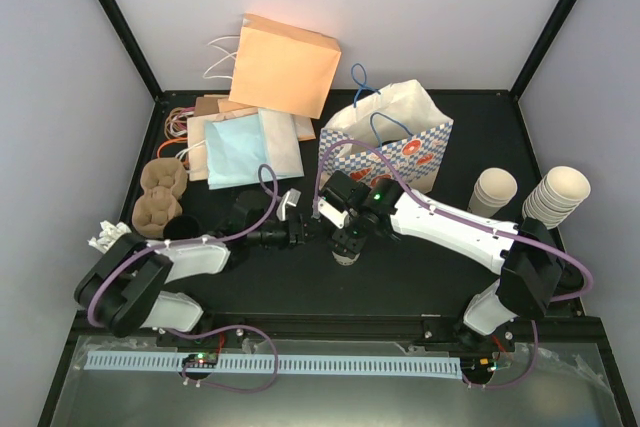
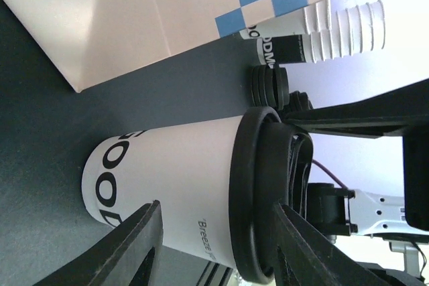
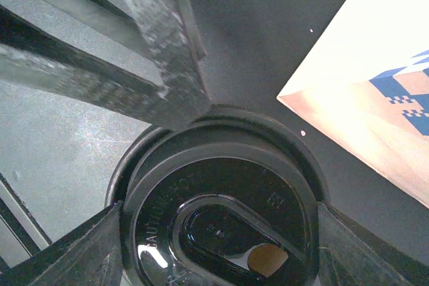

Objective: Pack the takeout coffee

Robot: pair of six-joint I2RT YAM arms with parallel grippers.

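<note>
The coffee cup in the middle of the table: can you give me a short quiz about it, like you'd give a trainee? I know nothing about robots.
1. True or false: the coffee cup is already inside the blue-checked bag.
2. What covers the cup? A) a white lid B) a black lid C) nothing
3. Which arm's gripper reaches down over the lid from above?

Key:
1. False. It stands on the table, outside the bag.
2. B.
3. The right gripper, with a finger on either side of the lid.
</note>
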